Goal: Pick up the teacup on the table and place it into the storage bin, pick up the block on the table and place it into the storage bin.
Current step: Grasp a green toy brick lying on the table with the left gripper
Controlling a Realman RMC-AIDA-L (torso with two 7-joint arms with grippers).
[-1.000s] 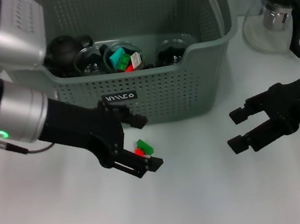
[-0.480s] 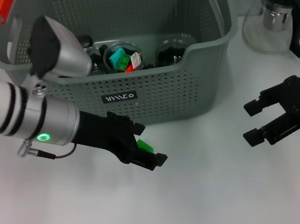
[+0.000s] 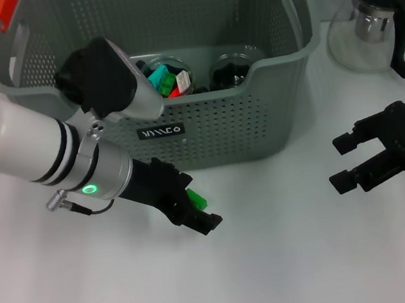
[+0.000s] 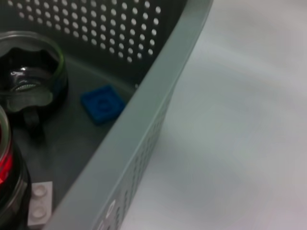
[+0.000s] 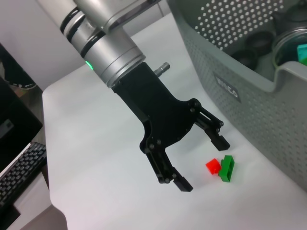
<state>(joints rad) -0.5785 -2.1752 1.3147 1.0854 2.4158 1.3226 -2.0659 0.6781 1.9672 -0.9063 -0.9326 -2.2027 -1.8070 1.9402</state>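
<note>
Left tool point(image 3: 192, 203) has swung lower at centre frame, jaws wide open around the green block point(image 3: 196, 197), gripping nothing; right tool point(image 3: 347, 160) hangs open, empty.

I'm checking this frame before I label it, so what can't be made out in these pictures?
- Red block: clear in the right wrist view; in the head view the left hand hides it, leaving only the green block.
- Bin label: lettering too small to read in the head view.
- Bin contents: the near wall cuts them off in the head view.
- Left wrist view: none of the left hand appears.
</note>
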